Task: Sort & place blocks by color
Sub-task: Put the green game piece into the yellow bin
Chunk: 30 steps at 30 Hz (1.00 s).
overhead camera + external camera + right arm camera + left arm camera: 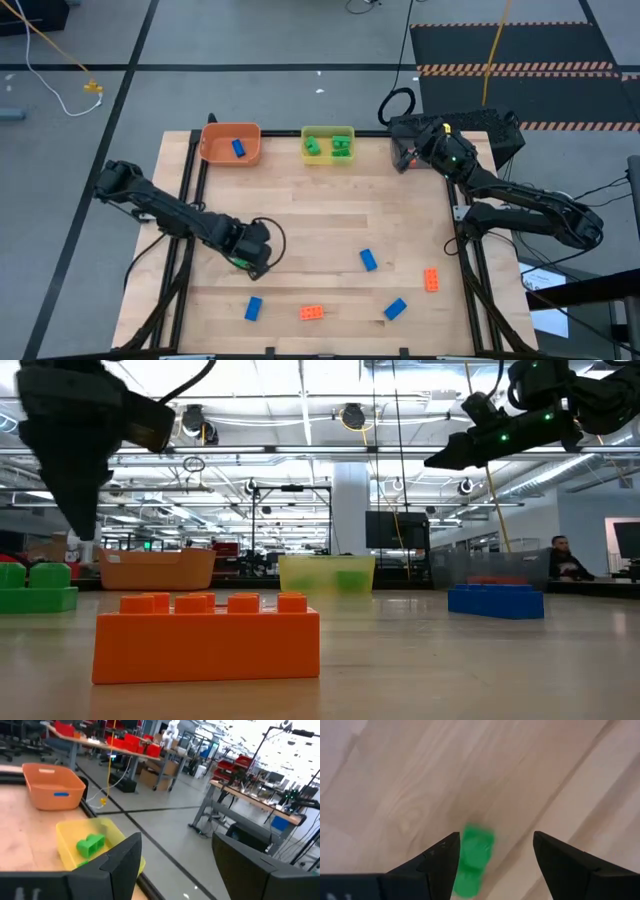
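My left gripper (248,256) (495,837) is open and hovers over the near-left part of the table, pointing down. A small green block (474,860) (238,263) lies on the wood below it, between the fingers and closer to one of them. In the low view the gripper (85,525) hangs clear above that block (35,588). My right gripper (177,837) (402,157) is open and raised at the table's far right corner. Loose on the near half lie blue blocks (368,260) (395,309) (253,309) and orange blocks (311,312) (431,279).
Along the far edge stand an orange bin (214,146) holding a blue block (238,148) and a yellow bin (326,131) holding green blocks (341,146). A greyish bin (490,568) sits below the right arm. Bare wood lies mid-table. A person (563,558) sits far behind.
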Available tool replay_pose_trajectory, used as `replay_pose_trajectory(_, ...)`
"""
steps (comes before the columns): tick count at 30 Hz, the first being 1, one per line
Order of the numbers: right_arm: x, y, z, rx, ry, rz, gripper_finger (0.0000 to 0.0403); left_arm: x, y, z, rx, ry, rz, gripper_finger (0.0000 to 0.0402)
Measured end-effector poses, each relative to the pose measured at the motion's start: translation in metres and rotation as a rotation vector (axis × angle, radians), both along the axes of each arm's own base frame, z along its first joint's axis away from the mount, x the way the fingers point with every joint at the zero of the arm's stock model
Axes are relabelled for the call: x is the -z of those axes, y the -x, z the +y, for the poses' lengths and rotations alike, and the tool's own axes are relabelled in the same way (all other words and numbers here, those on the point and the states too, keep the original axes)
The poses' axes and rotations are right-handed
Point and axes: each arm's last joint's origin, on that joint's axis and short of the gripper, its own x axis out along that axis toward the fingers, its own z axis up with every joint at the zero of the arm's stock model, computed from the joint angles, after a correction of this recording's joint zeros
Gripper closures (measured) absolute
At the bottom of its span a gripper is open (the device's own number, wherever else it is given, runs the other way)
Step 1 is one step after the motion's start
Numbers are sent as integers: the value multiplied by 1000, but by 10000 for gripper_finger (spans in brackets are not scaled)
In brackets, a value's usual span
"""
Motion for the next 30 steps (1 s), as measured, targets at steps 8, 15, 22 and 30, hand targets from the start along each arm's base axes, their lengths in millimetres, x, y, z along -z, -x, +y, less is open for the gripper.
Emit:
replay_pose_trajectory(8, 7, 0, 0, 0, -45, 57, 167, 3, 10, -3, 133, -28, 118, 151)
replay_pose_trajectory(15, 8, 0, 0, 0, -52, 65, 167, 9, 16, -9, 219, -74, 198, 151)
replay_pose_trajectory(22, 7, 0, 0, -1, -46, 58, 167, 18, 10, -15, 230, -61, 203, 131)
replay_pose_trajectory(30, 6, 0, 1, -3, -41, 55, 167, 50, 1, -17, 238, -97, 331, 66)
